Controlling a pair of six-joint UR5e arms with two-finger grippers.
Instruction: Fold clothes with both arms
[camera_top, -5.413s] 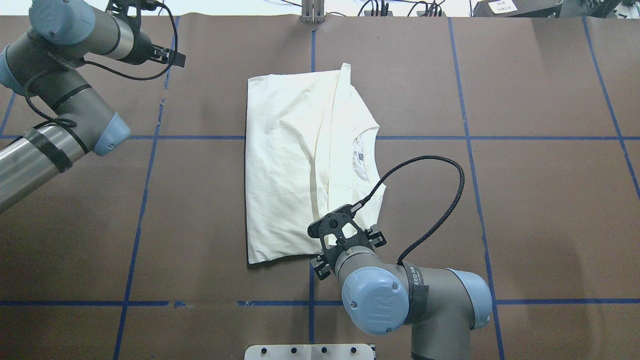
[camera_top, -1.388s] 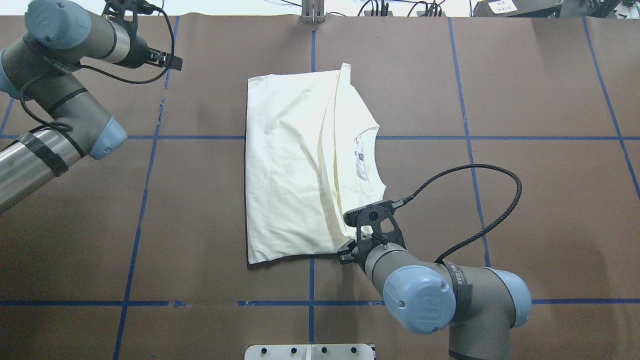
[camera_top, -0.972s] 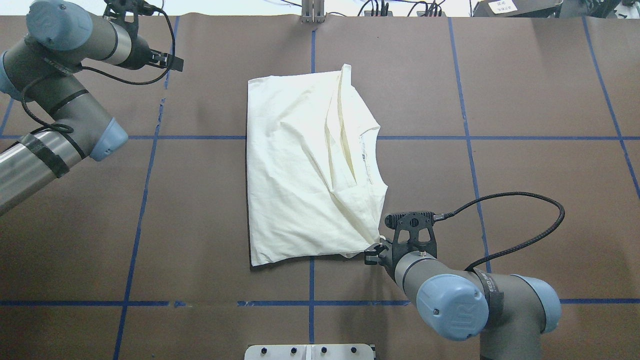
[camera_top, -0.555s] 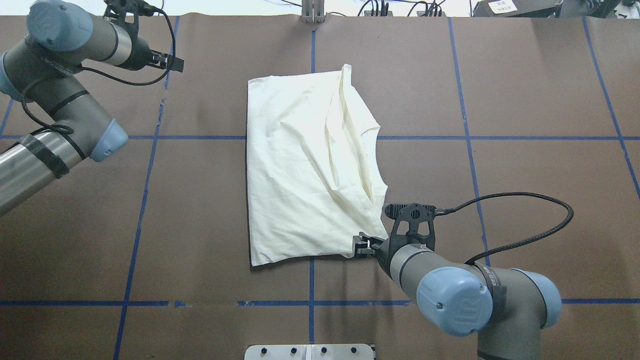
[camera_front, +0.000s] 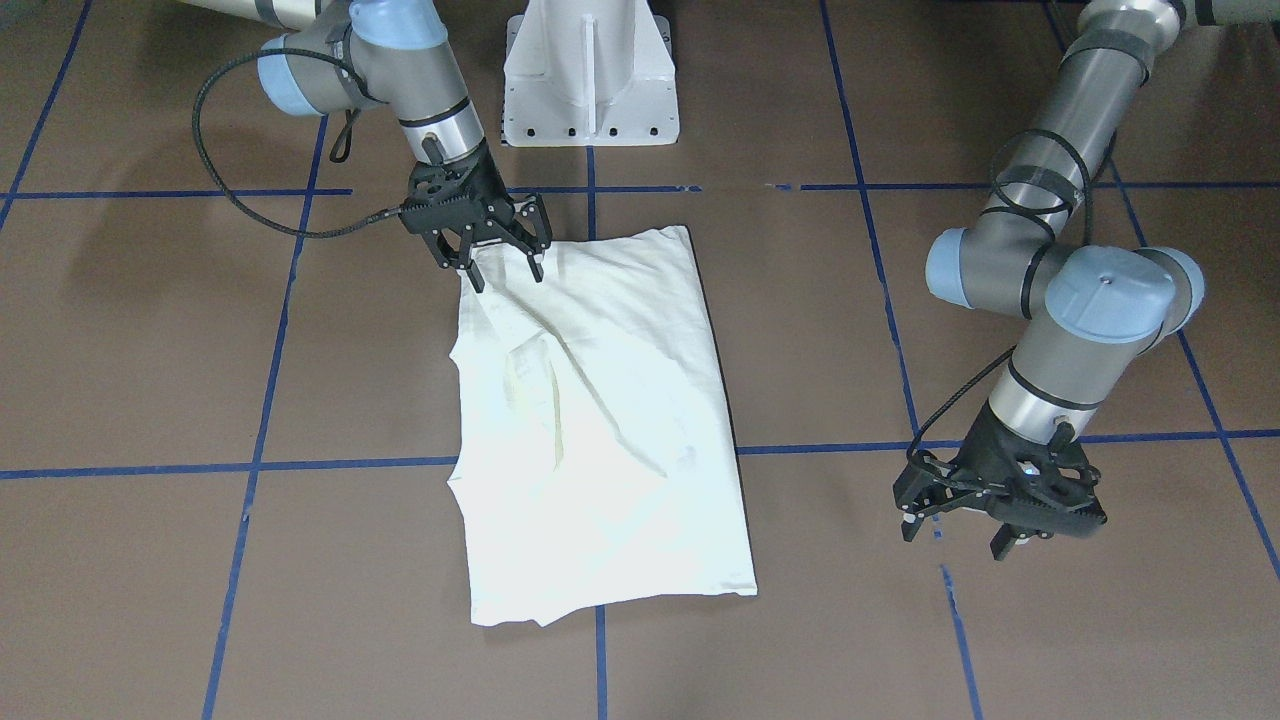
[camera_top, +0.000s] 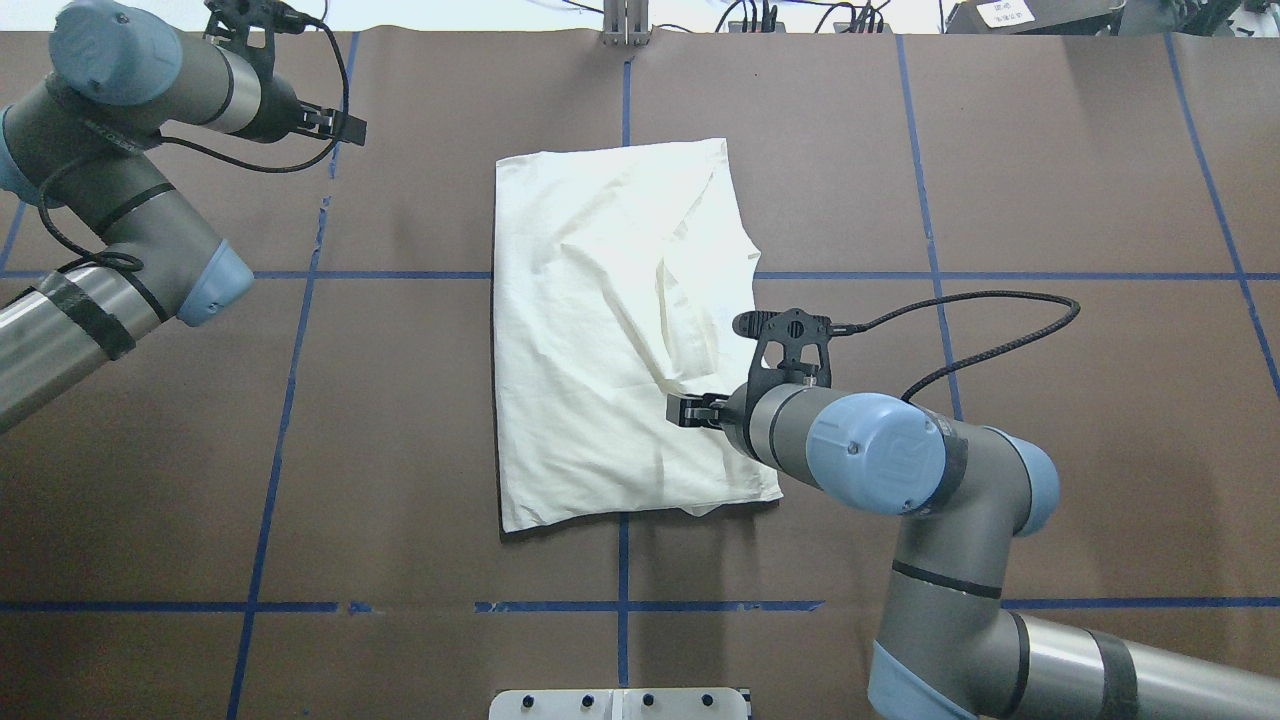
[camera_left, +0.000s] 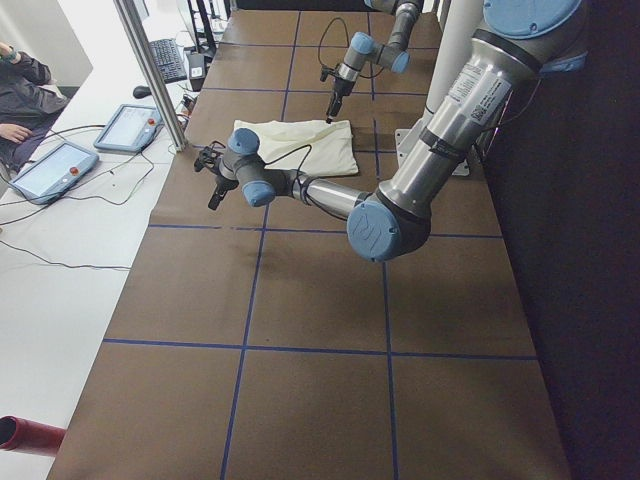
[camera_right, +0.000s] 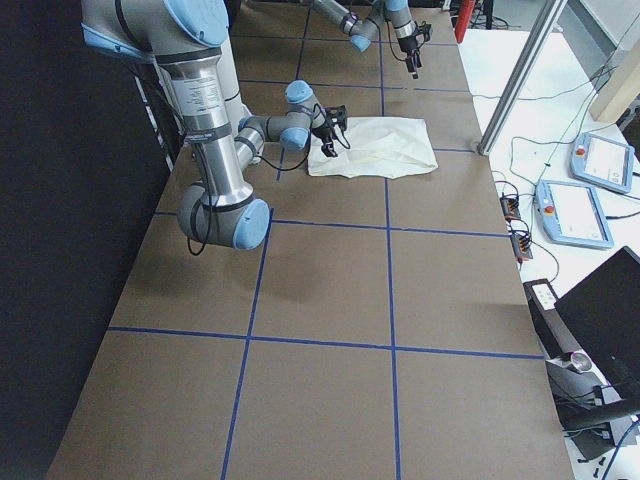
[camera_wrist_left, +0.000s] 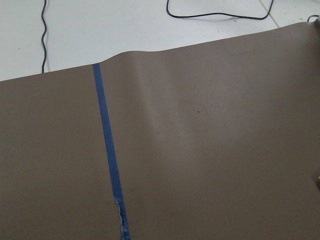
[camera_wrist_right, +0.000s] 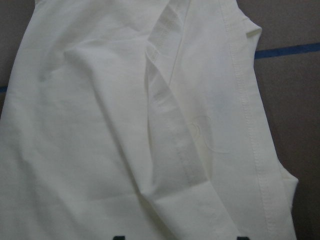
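Observation:
The cream T-shirt (camera_top: 600, 330) lies folded into a rough rectangle on the brown table, also seen from the front (camera_front: 600, 420). Its cat print and lettering are hidden. My right gripper (camera_front: 505, 272) is open and holds nothing; it hovers over the shirt's edge nearest the robot, on its right side (camera_top: 690, 411). The right wrist view is filled with shirt folds (camera_wrist_right: 150, 125), with two spread fingertips (camera_wrist_right: 117, 237) at the bottom. My left gripper (camera_front: 1000, 520) is open and empty, well off to the left of the shirt near the table's far edge (camera_top: 340, 125).
The white pedestal base (camera_front: 590, 70) stands at the robot's edge of the table. Blue tape lines (camera_top: 620, 606) grid the brown cover. In the exterior left view a metal post (camera_left: 150, 70), tablets (camera_left: 60, 165) and a seated person (camera_left: 15, 90) are beyond the far edge.
My right gripper pulled the shirt's folded flap to the right, let it go and moved forward over the shirt. The flap now covers the collar. The left arm barely moved.

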